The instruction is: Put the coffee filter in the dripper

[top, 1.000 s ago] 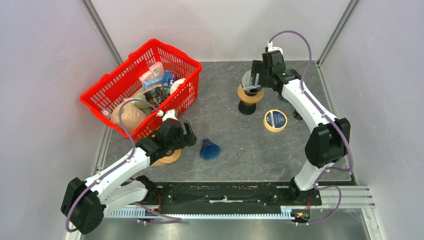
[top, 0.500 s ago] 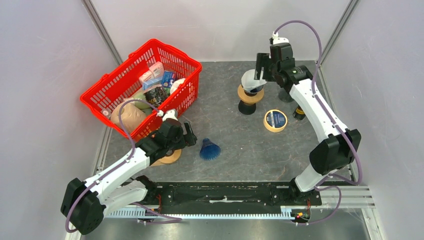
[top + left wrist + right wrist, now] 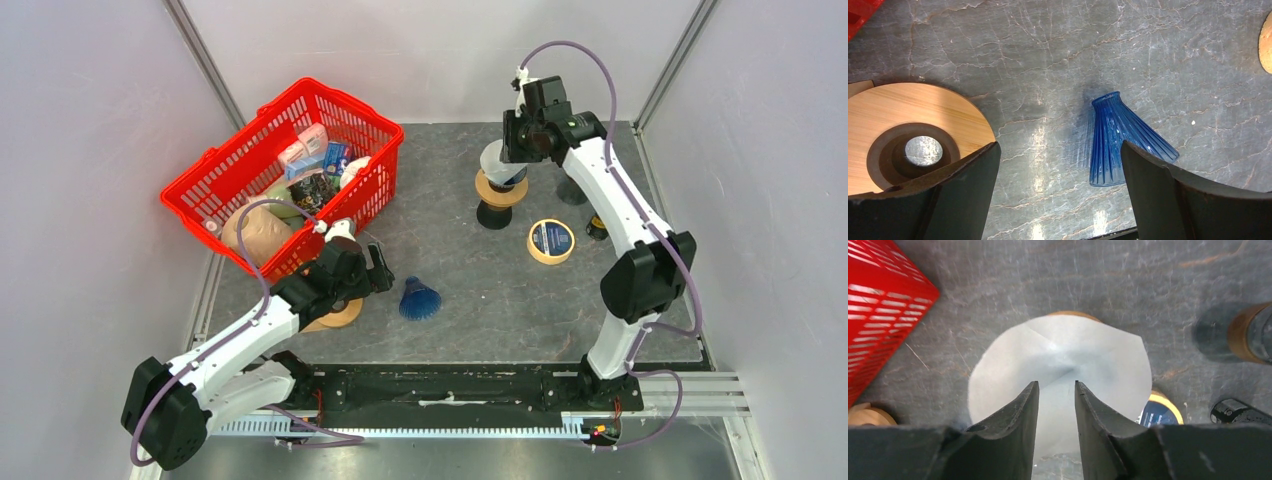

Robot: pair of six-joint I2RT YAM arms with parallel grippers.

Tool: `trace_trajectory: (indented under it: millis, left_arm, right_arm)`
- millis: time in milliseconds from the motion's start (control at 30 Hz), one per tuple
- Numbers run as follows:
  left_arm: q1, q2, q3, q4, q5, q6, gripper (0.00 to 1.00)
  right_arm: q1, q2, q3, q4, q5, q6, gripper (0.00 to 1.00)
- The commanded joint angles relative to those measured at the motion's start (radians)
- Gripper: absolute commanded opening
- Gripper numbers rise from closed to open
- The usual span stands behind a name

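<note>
The white paper coffee filter (image 3: 495,160) (image 3: 1063,355) stands as an open cone in the dripper (image 3: 498,192), which has a wooden collar on a dark base at the back of the table. My right gripper (image 3: 517,148) (image 3: 1057,386) hovers right over the filter's mouth. Its jaws are drawn close with a narrow gap, and nothing is pinched between them. My left gripper (image 3: 378,268) (image 3: 1059,145) is wide open and low over the table at the front left, holding nothing. A blue ribbed glass cone (image 3: 1120,142) (image 3: 420,299) lies just beyond its right finger.
A red basket (image 3: 215,205) (image 3: 883,315) full of goods stands at the back left. A wooden ring (image 3: 908,135) (image 3: 340,315) lies under the left gripper. A yellow tape roll (image 3: 551,241) (image 3: 1160,410) and dark bottles (image 3: 597,228) (image 3: 1248,332) sit right of the dripper.
The right gripper has swung back over the filter and drawn its jaws from wide to a narrow gap. The left arm has not moved.
</note>
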Motion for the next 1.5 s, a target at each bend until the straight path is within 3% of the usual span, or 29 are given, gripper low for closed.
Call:
trace_trajectory:
  millis: [0,967,1467]
  left_arm:
    - [0.009,-0.025,0.007,0.036,-0.017,0.0,0.96]
    - [0.01,0.014,0.026,0.036,-0.02,0.017,0.96]
    - [0.009,0.025,0.031,0.036,-0.022,0.026,0.96]
  right_arm:
    - [0.005,0.043,0.071,-0.112,-0.004,-0.025,0.37]
    - [0.006,0.251,0.172,-0.157,-0.01,-0.09,0.29]
    - [0.007,0.282,0.18,-0.184,-0.018,-0.099,0.34]
